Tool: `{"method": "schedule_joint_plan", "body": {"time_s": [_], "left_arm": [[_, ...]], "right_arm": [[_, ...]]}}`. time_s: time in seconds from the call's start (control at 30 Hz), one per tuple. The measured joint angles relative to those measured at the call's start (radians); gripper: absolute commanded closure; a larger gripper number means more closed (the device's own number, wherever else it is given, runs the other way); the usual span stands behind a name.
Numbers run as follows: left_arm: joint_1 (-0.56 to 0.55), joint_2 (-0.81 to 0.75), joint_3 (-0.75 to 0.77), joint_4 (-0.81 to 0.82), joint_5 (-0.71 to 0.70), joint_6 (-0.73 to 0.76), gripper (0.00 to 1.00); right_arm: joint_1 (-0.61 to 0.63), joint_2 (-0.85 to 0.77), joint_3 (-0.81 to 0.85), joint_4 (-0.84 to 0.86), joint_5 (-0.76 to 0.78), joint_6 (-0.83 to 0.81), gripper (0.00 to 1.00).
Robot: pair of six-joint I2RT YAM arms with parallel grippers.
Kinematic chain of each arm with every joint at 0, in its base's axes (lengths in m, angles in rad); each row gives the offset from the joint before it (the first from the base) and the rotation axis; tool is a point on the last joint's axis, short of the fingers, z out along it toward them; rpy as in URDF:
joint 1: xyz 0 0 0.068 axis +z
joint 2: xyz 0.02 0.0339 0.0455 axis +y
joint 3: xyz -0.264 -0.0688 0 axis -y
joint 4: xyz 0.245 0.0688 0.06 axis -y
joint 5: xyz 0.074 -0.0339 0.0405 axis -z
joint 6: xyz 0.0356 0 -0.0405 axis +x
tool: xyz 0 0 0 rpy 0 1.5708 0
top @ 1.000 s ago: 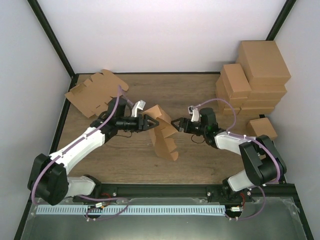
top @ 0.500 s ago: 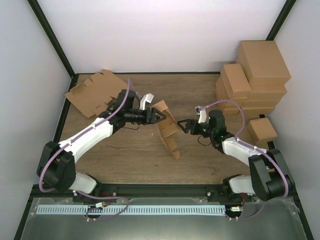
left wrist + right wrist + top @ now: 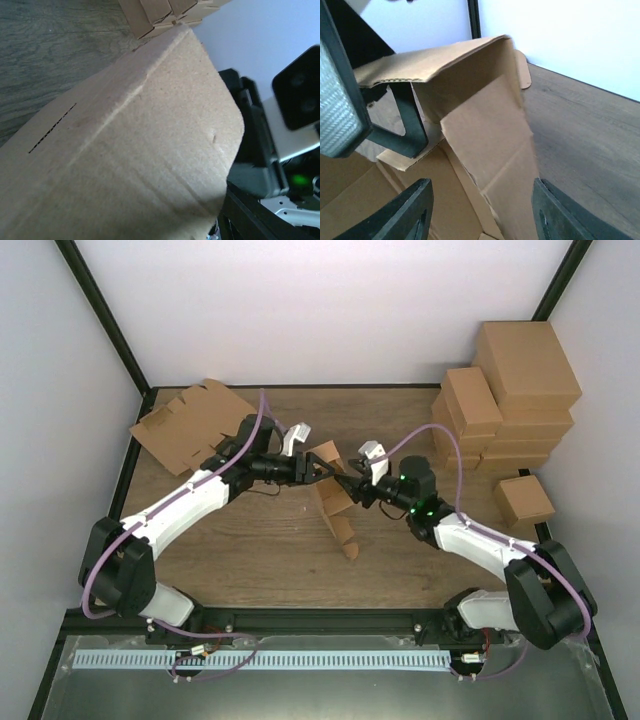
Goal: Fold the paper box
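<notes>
Top external view: the paper box (image 3: pixel 338 512) is upright in the middle of the surface (image 3: pixel 250 560), its upper panel near the part-open left end effector (image 3: pixel 322 469). The right end effector (image 3: pixel 352 486) is part open and closing, a panel between its fingers. Folding is judged partial; flaps are yet to be tucked.

A robot test cell in a lab: plain white walls (image 3: pixel 330 310) framed by black posts (image 3: pixel 100 315), a wood-grain table (image 3: pixel 250 555), two arms (image 3: pixel 180 512) bolted to a rail (image 3: pixel 330 620), stacked cartons (image 3: pixel 510 390), cardboard blanks (image 3: pixel 185 425).
</notes>
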Motion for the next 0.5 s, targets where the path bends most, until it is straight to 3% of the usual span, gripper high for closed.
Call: {"method": "schedule_joint_plan", "body": {"time_s": [0.27, 0.5], "left_arm": [[0.0, 0.0, 0.009, -0.008, 0.0, 0.007, 0.4], [0.0, 0.0, 0.013, -0.019, 0.008, 0.011, 0.39]], "right_arm": [[0.079, 0.045, -0.032, 0.096, 0.245, -0.061, 0.7], [0.08, 0.045, -0.042, 0.134, 0.306, -0.064, 0.71]]}}
